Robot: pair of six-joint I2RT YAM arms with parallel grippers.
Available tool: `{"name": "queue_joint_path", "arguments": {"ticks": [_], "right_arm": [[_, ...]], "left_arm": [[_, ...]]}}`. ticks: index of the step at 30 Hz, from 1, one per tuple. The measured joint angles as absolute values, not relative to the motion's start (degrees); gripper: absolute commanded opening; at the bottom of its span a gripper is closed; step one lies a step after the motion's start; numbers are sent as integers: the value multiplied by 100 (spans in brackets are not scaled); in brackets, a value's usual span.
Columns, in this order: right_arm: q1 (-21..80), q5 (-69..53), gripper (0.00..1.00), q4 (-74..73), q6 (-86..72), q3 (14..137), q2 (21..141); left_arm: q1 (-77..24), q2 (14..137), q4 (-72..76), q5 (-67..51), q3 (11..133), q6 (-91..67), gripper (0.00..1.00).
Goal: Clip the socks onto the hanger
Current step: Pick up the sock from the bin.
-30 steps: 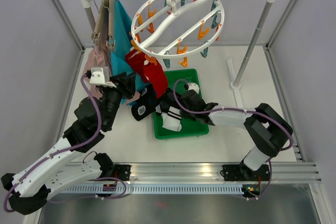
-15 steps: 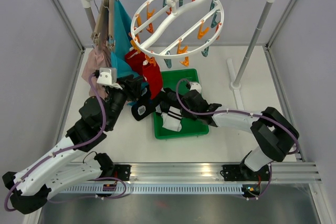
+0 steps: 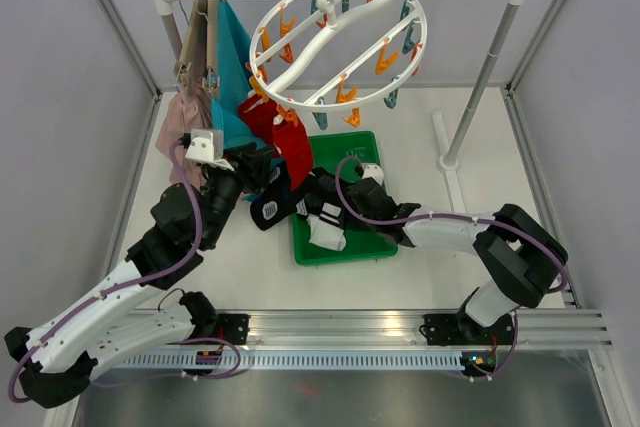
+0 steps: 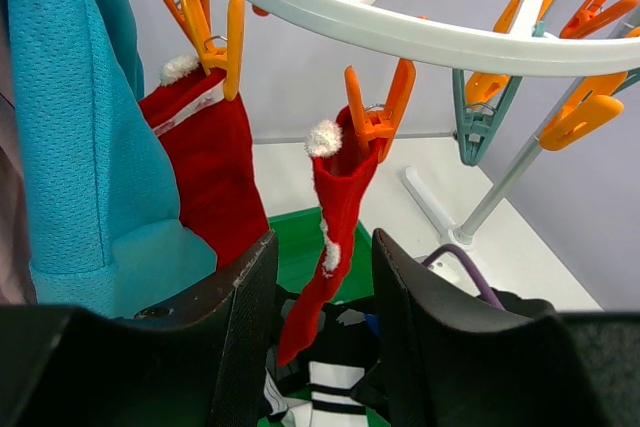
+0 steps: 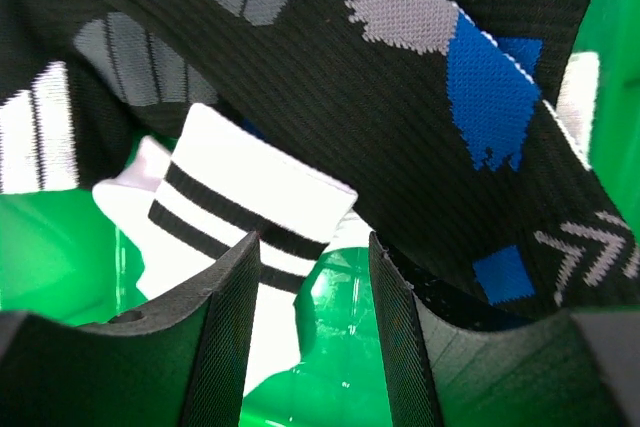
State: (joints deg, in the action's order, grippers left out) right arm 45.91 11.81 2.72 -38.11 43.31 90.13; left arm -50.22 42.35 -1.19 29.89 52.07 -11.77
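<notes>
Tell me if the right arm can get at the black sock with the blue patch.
Probably yes. The right end effector is open low over the green bin, and the black sock lies just ahead of it with nothing in between.

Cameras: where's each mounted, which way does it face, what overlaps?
Top external: above and behind the bases, looking down on the table; both arms, hanger and tray show.
Left wrist: on the left arm, facing forward and slightly down at red socks clipped to the hanger; left fingers at the bottom.
Right wrist: on the right arm, close over black socks in the tray; right fingers at the bottom.
Shared: top and left wrist see the clipped red socks; top and right wrist see the tray.
</notes>
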Motion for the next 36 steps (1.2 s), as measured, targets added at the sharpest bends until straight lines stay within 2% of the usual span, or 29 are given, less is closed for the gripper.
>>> {"name": "queue_joint_path", "arguments": {"ticks": [6,9,13,16,20,21,23,30,36], "right_arm": [[4591,1103,53,401,-3863,4331,9323],[4591,1096,48,480,-3883,4346,9360],[4591,1094,29,552,-3909,4346,9382],[4591,1098,20,556,-3913,4353,9382],[4600,1151,19,506,-3872,4414,9382],[4602,1168,11,495,-3854,4429,9382],[4602,1194,2,475,-3800,4447,9382],[4689,1385,0,344,-3688,4449,9212],[4978,1752,0,242,-3450,4397,8141]], "left_arm": [[-5022,4237,-119,2985,5155,-1177,49],[-5022,4237,-121,2985,5146,-1177,49],[-5022,4241,-121,2982,5146,-1177,49],[-5022,4263,-121,2980,5146,-1179,49],[-5022,4311,-121,2967,5144,-1181,49],[-5022,4324,-121,2961,5144,-1181,49],[-5022,4344,-121,2952,5144,-1181,49],[-5022,4392,-121,2676,5140,-1177,53],[-5019,4344,64,1896,4980,-1170,57]]}}
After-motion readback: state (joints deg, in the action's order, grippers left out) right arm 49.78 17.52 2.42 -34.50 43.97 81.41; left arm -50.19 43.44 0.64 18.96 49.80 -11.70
